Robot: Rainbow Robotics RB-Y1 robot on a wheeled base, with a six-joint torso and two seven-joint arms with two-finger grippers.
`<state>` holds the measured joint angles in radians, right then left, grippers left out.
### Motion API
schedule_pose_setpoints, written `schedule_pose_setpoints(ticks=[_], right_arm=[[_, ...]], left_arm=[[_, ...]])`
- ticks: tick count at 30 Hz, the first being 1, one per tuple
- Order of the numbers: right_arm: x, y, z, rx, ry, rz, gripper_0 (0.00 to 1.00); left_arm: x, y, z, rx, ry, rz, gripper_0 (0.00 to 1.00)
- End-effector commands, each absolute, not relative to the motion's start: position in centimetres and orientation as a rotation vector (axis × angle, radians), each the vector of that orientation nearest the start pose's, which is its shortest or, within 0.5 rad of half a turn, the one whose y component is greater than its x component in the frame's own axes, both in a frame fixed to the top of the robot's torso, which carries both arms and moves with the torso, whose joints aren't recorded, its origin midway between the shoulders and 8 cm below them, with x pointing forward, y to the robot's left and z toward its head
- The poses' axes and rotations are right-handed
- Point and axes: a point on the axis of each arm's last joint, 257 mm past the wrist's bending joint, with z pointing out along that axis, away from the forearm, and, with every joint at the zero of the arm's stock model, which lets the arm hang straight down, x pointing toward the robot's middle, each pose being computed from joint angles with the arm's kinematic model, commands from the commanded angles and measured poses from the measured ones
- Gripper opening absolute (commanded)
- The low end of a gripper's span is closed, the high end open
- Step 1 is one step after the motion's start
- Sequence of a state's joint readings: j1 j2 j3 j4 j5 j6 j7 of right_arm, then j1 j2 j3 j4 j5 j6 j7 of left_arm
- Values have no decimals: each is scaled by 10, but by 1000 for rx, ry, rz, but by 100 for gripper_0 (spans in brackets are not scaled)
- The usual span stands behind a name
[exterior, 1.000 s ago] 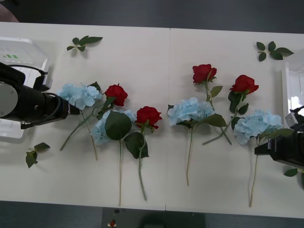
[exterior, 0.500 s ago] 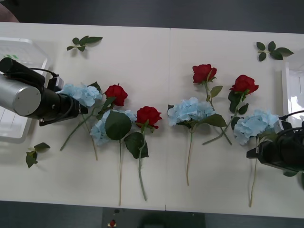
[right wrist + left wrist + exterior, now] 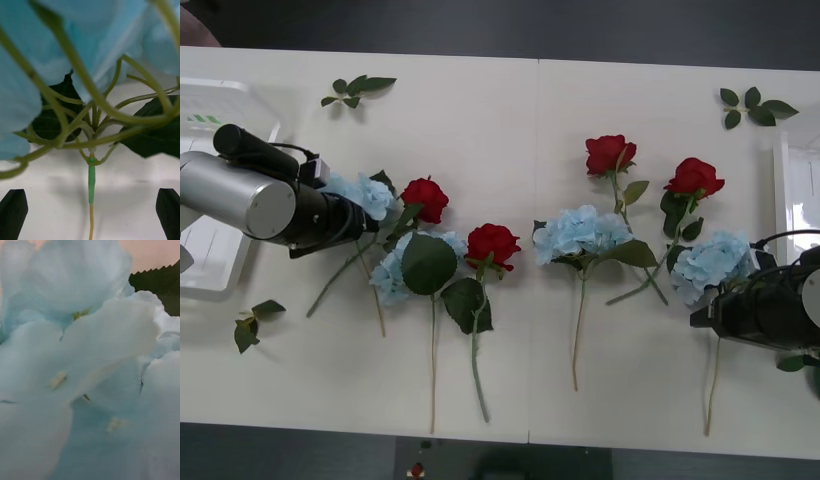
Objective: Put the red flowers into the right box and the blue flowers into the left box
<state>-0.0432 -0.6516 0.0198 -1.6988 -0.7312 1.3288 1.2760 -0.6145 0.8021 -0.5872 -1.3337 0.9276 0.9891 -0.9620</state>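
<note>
- Blue flowers [image 3: 580,232] lie among red flowers [image 3: 493,243] across the white bench [image 3: 510,130], all of them outside the boxes.
- Four pale-blue heads: one at the far left by the left arm, one under a big leaf beside two roses, one mid-bench, one at the far right [image 3: 715,262].
- Four red roses: two left of centre, two right of centre [image 3: 610,153], stems pointing toward the robot.
- Left box [image 3: 220,262] sits at the bench's left edge, partly behind the left arm; right box [image 3: 785,190] is cut by the right edge.
- Left claw [image 3: 363,222] is pushed up against the far-left blue head [image 3: 86,363]; whether its fingers are spread or pressed together cannot be told.
- Right claw [image 3: 90,213] is spread wide, black fingertips [image 3: 13,212] on either side of the far-right hydrangea's stem [image 3: 91,187], just below its head, not touching it.
- Loose leaf sprigs [image 3: 355,90] lie near the bench corners.
</note>
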Motion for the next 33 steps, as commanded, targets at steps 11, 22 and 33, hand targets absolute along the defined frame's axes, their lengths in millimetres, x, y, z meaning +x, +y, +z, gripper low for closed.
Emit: schedule_pose_setpoints(ticks=[11,22,33], right_arm=[[394,-339,-370,191,2763,210,100],[385,-342,-380,206,2784,200,100],[382,-337,-385,218,2789,209,14]], left_arm=[[559,274,-288,-261,2551,-267,14],[572,288,-266,-230,2492,-213,0],[567,311,-203,-99,2429,-98,0]])
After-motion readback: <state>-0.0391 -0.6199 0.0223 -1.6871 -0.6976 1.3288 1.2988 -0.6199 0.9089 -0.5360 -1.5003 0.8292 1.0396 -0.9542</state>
